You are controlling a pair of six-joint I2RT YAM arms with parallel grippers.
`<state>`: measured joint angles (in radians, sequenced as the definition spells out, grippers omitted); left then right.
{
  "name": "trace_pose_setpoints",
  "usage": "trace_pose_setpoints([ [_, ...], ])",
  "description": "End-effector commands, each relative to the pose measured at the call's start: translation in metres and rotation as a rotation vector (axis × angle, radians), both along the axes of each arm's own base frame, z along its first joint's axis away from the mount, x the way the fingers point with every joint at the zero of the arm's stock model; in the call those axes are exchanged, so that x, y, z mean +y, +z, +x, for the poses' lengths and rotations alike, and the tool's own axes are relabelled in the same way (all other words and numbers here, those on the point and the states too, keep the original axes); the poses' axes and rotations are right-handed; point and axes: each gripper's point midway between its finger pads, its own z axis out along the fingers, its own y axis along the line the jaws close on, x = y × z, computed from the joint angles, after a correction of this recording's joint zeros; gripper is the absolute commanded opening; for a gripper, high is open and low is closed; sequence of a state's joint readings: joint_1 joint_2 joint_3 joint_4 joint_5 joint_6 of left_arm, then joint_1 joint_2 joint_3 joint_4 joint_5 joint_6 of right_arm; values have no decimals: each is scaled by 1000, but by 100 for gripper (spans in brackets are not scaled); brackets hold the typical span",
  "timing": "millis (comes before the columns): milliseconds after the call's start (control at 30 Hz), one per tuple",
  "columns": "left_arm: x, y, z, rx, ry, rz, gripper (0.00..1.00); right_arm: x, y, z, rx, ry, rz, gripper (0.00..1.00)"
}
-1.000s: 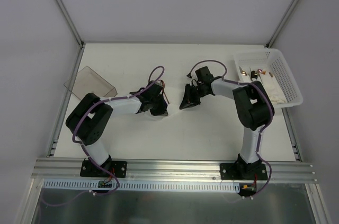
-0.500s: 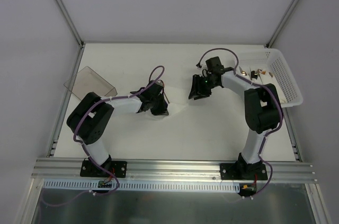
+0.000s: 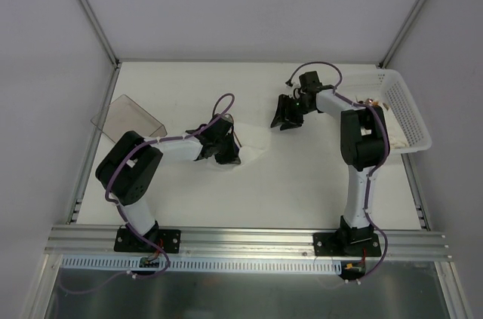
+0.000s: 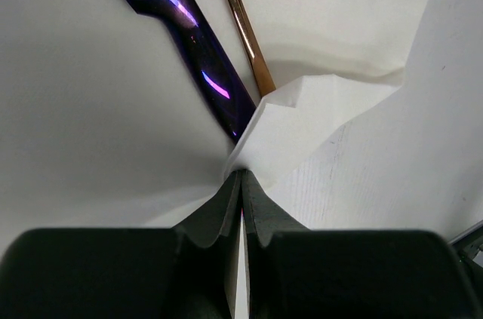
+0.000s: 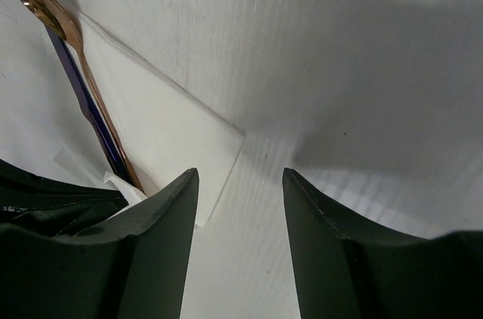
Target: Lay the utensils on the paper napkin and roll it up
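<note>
The white paper napkin (image 3: 254, 147) lies mid-table, partly folded up. Two utensils lie on it: a shiny copper spoon (image 5: 47, 4) and a dark blue-purple piece (image 5: 84, 104) beside it. The left wrist view shows the copper handle (image 4: 241, 29) and the dark piece (image 4: 192, 47) running under the folded napkin (image 4: 317, 108). My left gripper (image 4: 242, 176) is shut on a lifted edge of the napkin, low over the table (image 3: 226, 154). My right gripper (image 5: 240, 183) is open and empty, apart from the napkin's right corner (image 5: 170, 127), to the back right of it (image 3: 285, 117).
A white perforated basket (image 3: 413, 111) with more cutlery and napkins stands at the right edge, next to the right arm. A clear smoky plastic container (image 3: 127, 118) lies at the left edge. Metal frame posts rise at the back corners.
My right gripper has drawn back from the napkin, moving right and toward the back of the table. My left gripper has stayed put, holding the napkin's edge.
</note>
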<state>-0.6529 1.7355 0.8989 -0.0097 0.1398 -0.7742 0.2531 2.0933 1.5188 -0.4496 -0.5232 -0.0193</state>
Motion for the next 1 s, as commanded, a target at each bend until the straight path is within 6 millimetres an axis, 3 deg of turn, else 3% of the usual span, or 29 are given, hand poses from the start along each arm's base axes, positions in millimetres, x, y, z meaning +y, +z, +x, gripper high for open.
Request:
trace_pose_setpoints([
  [0,19,-30,-14,76,12,102,2,15,2,2,25,25,65,52],
  [133,21,-30,-15,75,13,103,3,22,-11,-8,73,21,62,52],
  [333,22,-28,-14,71,16,100,3,36,-33,-41,169,64,61,51],
  [467,22,-27,-14,71,16,97,3,39,-38,-54,211,89,90,50],
  [700,22,-24,-11,62,19,96,3,47,-12,-65,200,113,219,47],
  [967,23,-24,-10,58,17,101,4,54,32,-61,169,60,368,49],
])
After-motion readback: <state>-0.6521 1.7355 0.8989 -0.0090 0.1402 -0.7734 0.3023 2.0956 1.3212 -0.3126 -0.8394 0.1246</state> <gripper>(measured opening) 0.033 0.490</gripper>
